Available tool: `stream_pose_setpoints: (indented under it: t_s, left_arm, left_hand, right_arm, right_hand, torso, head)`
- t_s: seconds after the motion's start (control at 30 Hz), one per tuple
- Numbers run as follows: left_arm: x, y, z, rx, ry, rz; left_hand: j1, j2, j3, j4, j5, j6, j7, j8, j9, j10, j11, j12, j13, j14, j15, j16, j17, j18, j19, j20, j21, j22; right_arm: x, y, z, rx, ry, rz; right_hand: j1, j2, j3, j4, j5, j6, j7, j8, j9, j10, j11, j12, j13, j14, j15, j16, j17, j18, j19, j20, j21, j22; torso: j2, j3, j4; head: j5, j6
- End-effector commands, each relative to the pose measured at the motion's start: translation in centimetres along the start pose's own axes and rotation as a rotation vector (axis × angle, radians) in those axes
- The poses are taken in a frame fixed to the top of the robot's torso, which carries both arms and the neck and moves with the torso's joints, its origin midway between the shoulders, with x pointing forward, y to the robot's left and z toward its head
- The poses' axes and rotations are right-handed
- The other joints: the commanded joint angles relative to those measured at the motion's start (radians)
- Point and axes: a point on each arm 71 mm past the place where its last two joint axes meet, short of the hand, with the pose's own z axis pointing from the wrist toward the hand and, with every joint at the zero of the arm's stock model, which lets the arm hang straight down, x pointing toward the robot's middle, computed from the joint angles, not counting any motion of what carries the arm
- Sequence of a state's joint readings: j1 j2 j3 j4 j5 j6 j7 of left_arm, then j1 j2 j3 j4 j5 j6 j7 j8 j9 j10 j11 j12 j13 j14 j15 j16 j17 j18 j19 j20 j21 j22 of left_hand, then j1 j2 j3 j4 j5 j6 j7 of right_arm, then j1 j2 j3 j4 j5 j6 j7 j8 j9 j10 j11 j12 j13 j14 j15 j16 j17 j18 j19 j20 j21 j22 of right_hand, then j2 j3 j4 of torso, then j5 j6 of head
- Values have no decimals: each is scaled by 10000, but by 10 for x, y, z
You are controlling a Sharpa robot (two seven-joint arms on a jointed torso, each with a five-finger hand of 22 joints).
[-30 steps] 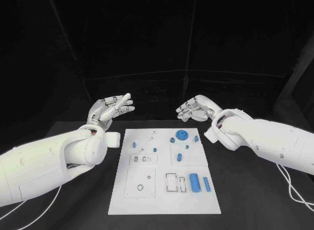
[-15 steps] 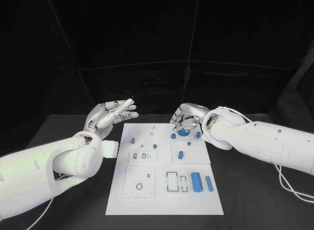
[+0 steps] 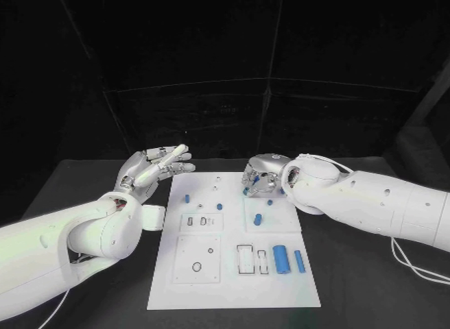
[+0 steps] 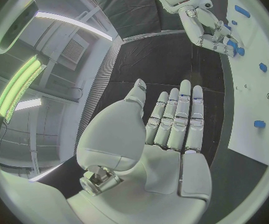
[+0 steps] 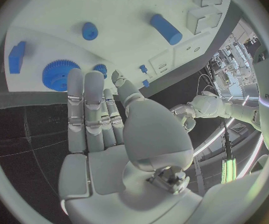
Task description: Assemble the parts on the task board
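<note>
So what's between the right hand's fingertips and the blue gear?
Nothing: in the right wrist view, no bare task board shows between the right hand and the blue gear.

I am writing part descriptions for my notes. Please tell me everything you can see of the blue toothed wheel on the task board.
The blue toothed wheel is a round, flat piece with fine teeth along its rim and a raised round hub in its middle; it looks like matte plastic. It lies flat on the white task board, near the board's far edge on the robot's right side. The right hand hovers over it with fingers stretched out, the fingertips just beside its rim. Whether they touch it cannot be told.
</note>
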State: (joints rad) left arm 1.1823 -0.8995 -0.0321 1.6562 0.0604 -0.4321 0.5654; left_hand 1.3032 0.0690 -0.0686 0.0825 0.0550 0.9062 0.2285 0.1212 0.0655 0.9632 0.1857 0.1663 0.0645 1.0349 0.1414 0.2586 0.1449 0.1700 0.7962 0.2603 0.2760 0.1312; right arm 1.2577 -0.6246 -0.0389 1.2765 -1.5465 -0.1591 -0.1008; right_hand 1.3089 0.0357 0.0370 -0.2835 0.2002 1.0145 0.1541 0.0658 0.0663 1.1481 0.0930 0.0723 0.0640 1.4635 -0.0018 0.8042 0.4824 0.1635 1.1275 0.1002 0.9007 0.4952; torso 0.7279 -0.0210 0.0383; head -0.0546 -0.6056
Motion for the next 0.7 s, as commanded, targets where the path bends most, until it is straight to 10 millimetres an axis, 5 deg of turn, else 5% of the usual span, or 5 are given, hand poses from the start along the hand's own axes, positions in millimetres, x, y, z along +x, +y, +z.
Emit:
stream_pose_setpoints:
  t_s: [0.03,0.7]
  left_arm:
    - [2,-1,0,101,254,-30]
    - [1,0,1,-7,280,-48]
  left_hand:
    - [15,6,-50,-26,24,46,115,-30,-13,66,17,-45,-11,49,9,-59,4,143,82,-6,28,-14]
    - [34,22,-61,-68,25,24,151,-83,-16,44,42,-106,-14,23,27,-151,-2,138,99,1,2,-36]
  right_arm:
    - [0,-2,1,230,302,-445]
    - [3,0,7,355,529,-507]
  right_hand:
    - [-56,69,-55,3,-4,-51,42,-9,-5,-80,-6,17,8,58,6,137,120,198,-107,-4,80,43]
    - [-15,615,331,25,-422,257,49,44,11,158,-43,145,9,32,-7,1357,1323,197,-176,6,690,442]
  torso:
    - [67,6,3]
    - [154,29,5]
  head:
    - [5,-20]
    - [69,-41]
